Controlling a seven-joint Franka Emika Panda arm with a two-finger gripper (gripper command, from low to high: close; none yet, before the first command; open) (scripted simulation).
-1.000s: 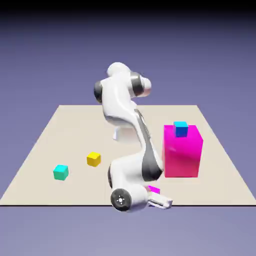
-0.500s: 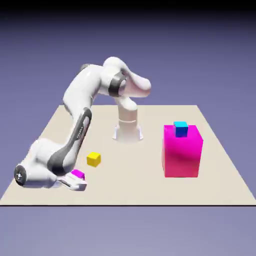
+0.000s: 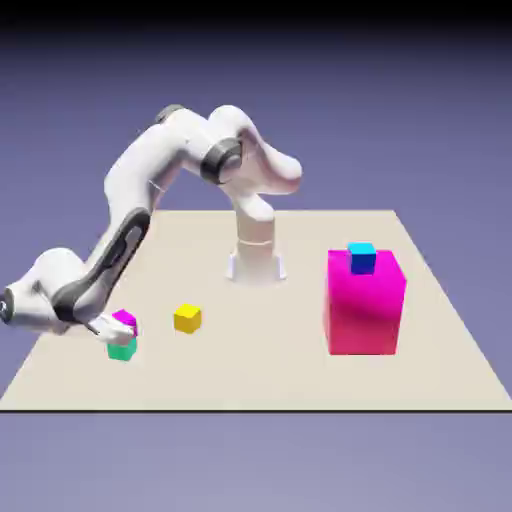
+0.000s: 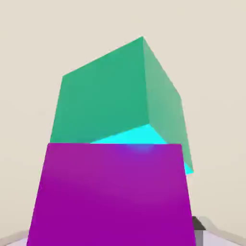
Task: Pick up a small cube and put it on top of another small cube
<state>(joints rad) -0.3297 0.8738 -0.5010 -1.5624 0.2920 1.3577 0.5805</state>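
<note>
Magenta cube: I see the small magenta cube [image 3: 124, 320] held in the gripper [image 3: 112, 327], sitting directly above the small teal cube [image 3: 122, 348] at the exterior view's near left; I cannot tell whether the 2 touch.
Hand view: magenta cube [image 4: 113, 194] fills the bottom, teal cube [image 4: 115, 101] beyond it.
Gripper: closed on the magenta cube.
Yellow cube [image 3: 187, 319]: just right of the pair.
Magenta block [image 3: 365, 305]: well right, 1 blue cube [image 3: 362, 258] on top.
Table [image 3: 280, 375]: beige.

One camera looks down across the beige table [image 3: 300, 380]; the hand camera sits close above the small teal-green cube [image 4: 110, 96], seen at 8 o'clock outside [image 3: 122, 349]
</note>
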